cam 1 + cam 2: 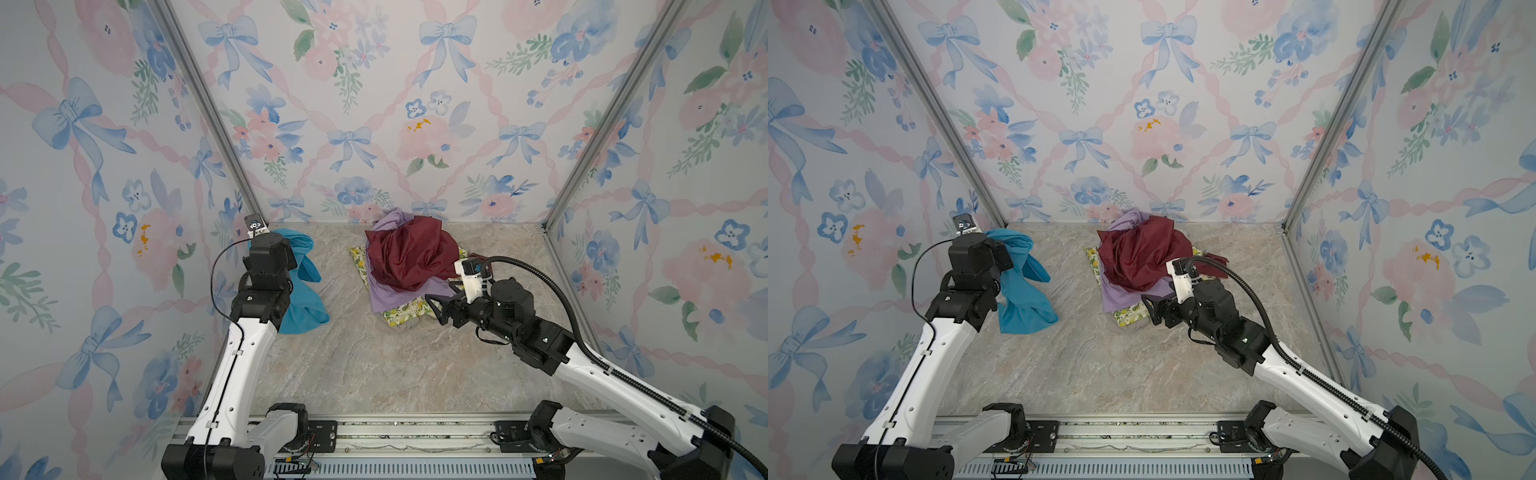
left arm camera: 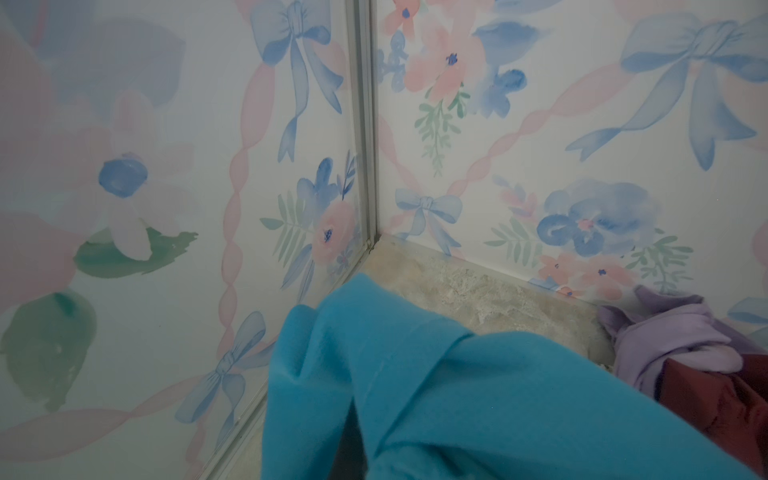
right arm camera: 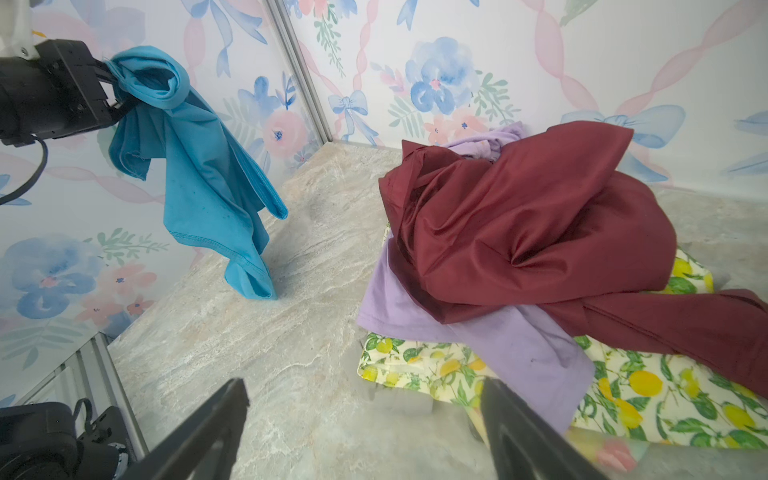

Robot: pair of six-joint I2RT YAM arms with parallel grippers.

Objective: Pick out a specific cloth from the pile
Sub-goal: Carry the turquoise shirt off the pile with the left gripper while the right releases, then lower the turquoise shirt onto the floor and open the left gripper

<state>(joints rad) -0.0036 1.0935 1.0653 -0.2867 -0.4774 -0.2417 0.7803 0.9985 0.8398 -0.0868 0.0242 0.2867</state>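
Note:
The turquoise cloth point(image 1: 305, 291) point(image 1: 1023, 291) hangs at the left, apart from the pile, with its lower end point(image 3: 253, 286) touching the marble table. My left gripper point(image 3: 109, 89) is shut on its bunched top; in the left wrist view the cloth point(image 2: 436, 395) covers the jaws. The pile point(image 1: 409, 270) sits at the back middle: a dark maroon cloth point(image 3: 532, 224) on top, a pale lavender one point(image 3: 478, 328) under it, and a lemon print point(image 3: 648, 386) at the bottom. My right gripper point(image 1: 434, 309) point(image 1: 1151, 309) point(image 3: 365, 388) stands open and empty at the pile's near edge.
Floral wallpapered walls close in the left, back and right sides, with metal corner posts point(image 1: 208, 108) point(image 1: 611, 112). The marble tabletop point(image 1: 374, 365) stretches in front of the pile to the arm rail point(image 1: 395, 436) at the near edge.

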